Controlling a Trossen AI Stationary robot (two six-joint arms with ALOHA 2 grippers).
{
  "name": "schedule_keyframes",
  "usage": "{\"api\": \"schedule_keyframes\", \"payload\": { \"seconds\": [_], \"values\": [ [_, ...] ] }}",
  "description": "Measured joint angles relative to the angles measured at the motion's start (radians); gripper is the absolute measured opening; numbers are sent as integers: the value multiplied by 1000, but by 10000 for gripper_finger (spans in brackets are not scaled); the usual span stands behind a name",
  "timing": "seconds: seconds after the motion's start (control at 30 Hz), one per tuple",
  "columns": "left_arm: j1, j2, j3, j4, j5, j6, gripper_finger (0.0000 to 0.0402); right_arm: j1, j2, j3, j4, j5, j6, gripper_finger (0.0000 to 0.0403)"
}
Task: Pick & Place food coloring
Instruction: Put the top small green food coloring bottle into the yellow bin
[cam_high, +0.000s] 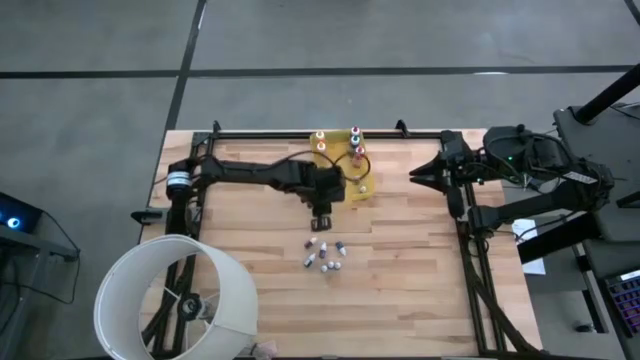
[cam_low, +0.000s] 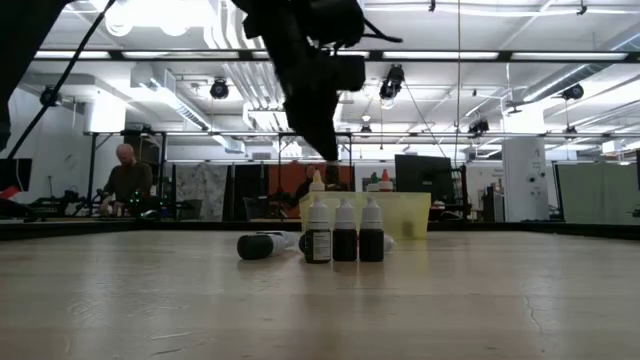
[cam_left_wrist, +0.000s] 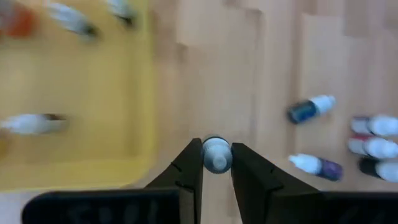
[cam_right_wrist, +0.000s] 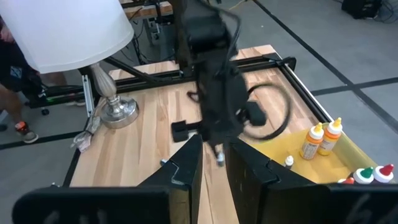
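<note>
Left end effector (cam_left_wrist: 216, 163) is closed on one food coloring bottle (cam_left_wrist: 216, 154), gripping it between both fingers (cam_left_wrist: 186, 177) with the white cap facing the wrist camera. In the high view this end effector (cam_high: 322, 217) sits above the wooden surface (cam_high: 400, 270), just beside the near edge of the translucent yellow tray (cam_high: 362, 188); in the low view it hangs above the bottles, clear of the surface. Remaining loose bottles form a small cluster (cam_high: 326, 255) on the surface, near the left end effector and toward the front edge. Low view shows three dark-bodied bottles (cam_low: 344, 240) standing upright side by side, with one more bottle lying on its side (cam_low: 257, 245) just beside them. Several bottles with orange, red and green caps already stand in the tray (cam_high: 354, 138). Right end effector (cam_high: 418, 177) waits at the right side of the surface, well apart from the bottles; its fingers (cam_right_wrist: 186, 163) stand close together with only a narrow gap and hold nothing. A white lamp shade (cam_high: 175, 298) occupies the front-left corner of the surface.
</note>
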Motion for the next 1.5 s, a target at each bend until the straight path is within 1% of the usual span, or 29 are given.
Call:
{"api": "schedule_keyframes", "payload": {
  "seconds": [0.07, 0.2, 0.43, 0.6, 0.77, 0.87, 1.07, 1.3, 1.5],
  "values": [
    [21, 0, 40, -17, -19, 3, 44, 0, 4, 0, 0, 0, 0, 58],
    [75, -1, 91, -18, -21, 19, 44, 0, 9, 0, 0, 0, 0, 59],
    [199, -2, 89, -26, -22, 9, 44, 0, 11, 0, 0, 0, 0, 59],
    [258, 3, 84, -24, -19, 14, 44, 0, 11, 0, -1, 0, 0, 59],
    [268, 4, 63, -16, -13, 32, 44, 0, 11, -2, -1, 0, -4, 58],
    [266, 4, 36, 19, -14, 40, 44, 0, 11, -7, -1, 0, -3, 59],
    [273, 5, -10, 70, -21, 15, 44, 0, 11, -20, -1, 0, -2, 59],
    [286, 35, -9, 86, -20, 20, 44, 0, 11, -30, 0, 0, 0, 59],
    [305, 82, 40, 62, -12, 17, 44, 0, 13, -31, 2, 0, 0, 59]
  ]
}}
